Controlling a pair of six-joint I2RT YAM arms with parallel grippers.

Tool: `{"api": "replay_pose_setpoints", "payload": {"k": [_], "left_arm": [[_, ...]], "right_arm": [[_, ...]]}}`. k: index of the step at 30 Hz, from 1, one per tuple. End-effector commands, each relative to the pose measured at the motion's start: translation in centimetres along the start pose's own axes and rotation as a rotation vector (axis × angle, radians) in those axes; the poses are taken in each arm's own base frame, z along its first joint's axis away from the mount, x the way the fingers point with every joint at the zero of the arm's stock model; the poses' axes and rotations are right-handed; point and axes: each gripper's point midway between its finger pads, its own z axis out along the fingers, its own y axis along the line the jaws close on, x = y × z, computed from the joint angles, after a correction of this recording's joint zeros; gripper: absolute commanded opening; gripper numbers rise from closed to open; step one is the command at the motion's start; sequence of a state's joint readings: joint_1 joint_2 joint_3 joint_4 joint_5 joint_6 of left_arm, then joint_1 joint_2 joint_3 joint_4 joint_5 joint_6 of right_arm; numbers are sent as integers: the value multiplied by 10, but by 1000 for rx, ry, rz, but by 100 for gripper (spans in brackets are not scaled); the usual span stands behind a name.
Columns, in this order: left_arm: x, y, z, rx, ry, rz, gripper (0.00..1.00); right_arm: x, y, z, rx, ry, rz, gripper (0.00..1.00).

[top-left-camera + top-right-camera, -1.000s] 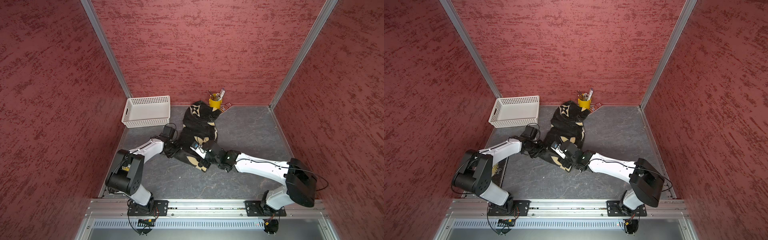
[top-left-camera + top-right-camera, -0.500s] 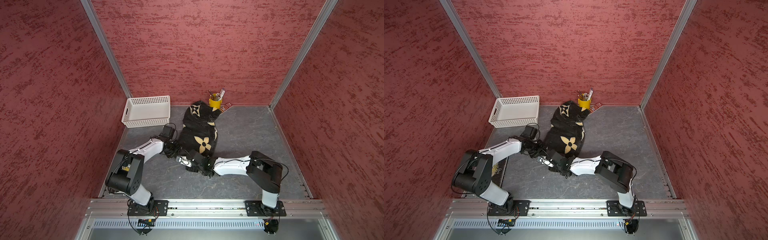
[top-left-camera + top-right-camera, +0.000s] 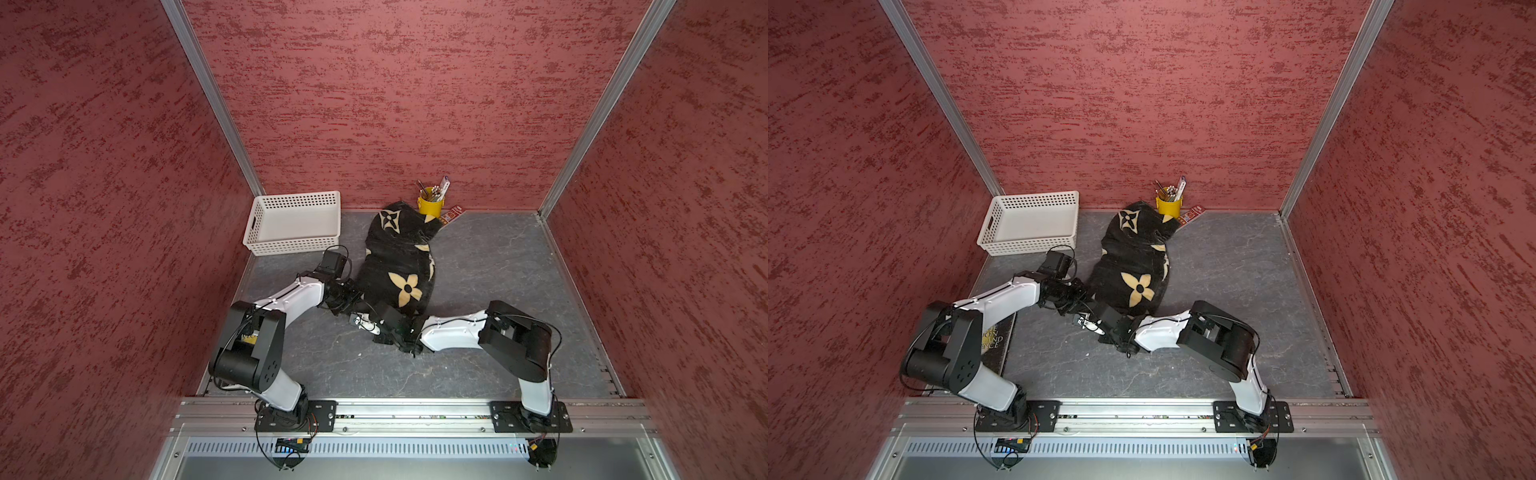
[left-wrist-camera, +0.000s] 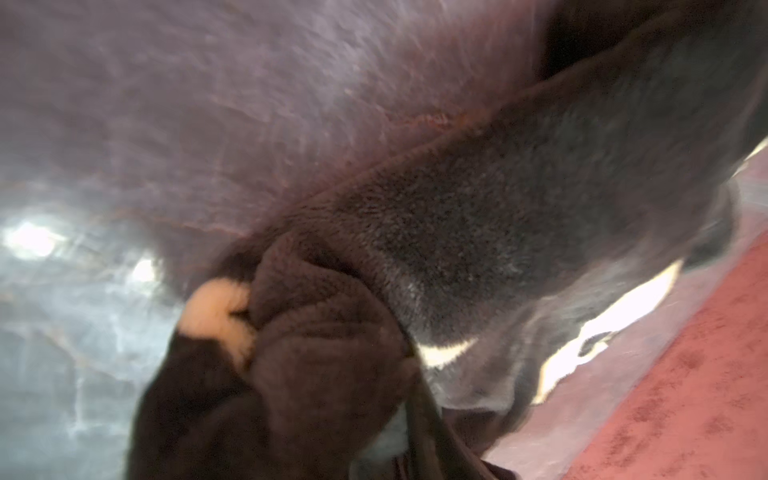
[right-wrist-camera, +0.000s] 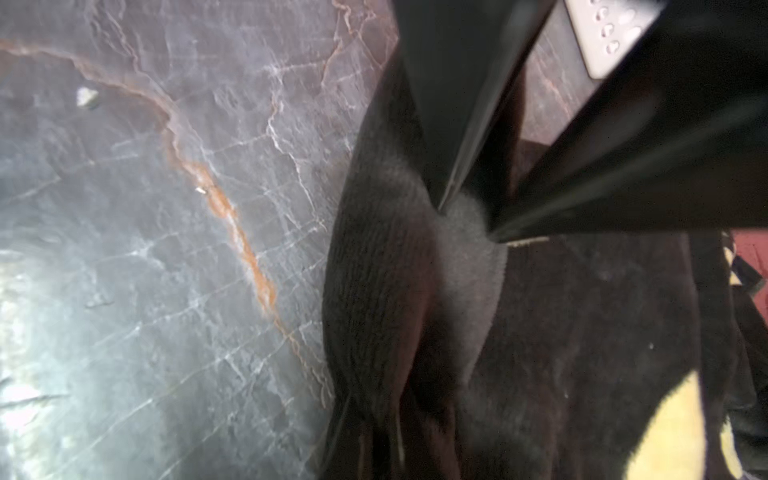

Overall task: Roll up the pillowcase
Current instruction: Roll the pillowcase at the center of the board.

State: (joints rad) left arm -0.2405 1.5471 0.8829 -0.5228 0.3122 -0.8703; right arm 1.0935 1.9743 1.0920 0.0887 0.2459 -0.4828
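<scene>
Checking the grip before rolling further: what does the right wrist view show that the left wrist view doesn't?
Only the right wrist view: the right gripper, black fingers shut on a fold of the pillowcase, and an orange vein in the table. Only the left wrist view: a bunched knot of cloth and the long edge lying along the table; no fingers clearly seen. Both: black plush with cream motifs on the grey marbled table.
</scene>
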Motion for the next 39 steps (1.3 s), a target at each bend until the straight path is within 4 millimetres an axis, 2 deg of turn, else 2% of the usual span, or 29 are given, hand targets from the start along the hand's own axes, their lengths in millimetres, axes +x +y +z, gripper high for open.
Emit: {"api": "replay_pose_setpoints", "payload": {"k": [1, 2, 3, 6, 9, 13, 22, 25, 31, 34, 39], "left_arm": [[-18, 0, -31, 25, -70, -12, 46], [-22, 1, -40, 37, -87, -18, 54], [-27, 3, -51, 48, -106, -25, 56], [-41, 12, -82, 81, -166, -40, 58], [-44, 21, -106, 92, -210, -30, 59], [-35, 29, -121, 101, -237, 0, 58], [3, 28, -116, 162, -214, 106, 56], [18, 25, -108, 163, -192, 172, 55], [43, 15, -82, 166, -132, 245, 48], [45, 2, -71, 168, -121, 274, 47], [30, -22, -56, 161, -135, 305, 44]], "right_arm": [[-4, 14, -12, -113, 24, 99, 0], [-9, 17, -17, -146, 13, 124, 0], [-15, 22, -23, -189, -1, 155, 0], [-30, 36, -40, -313, -24, 240, 0], [-41, 47, -53, -415, -45, 320, 0], [-39, 51, -55, -517, -29, 432, 0], [-15, 25, -34, -720, 14, 732, 0], [-7, 9, -25, -760, 23, 825, 0], [-5, -16, -11, -823, 52, 932, 0], [-11, -21, -10, -875, 55, 954, 0], [-13, -18, -9, -924, 69, 979, 0]]}}
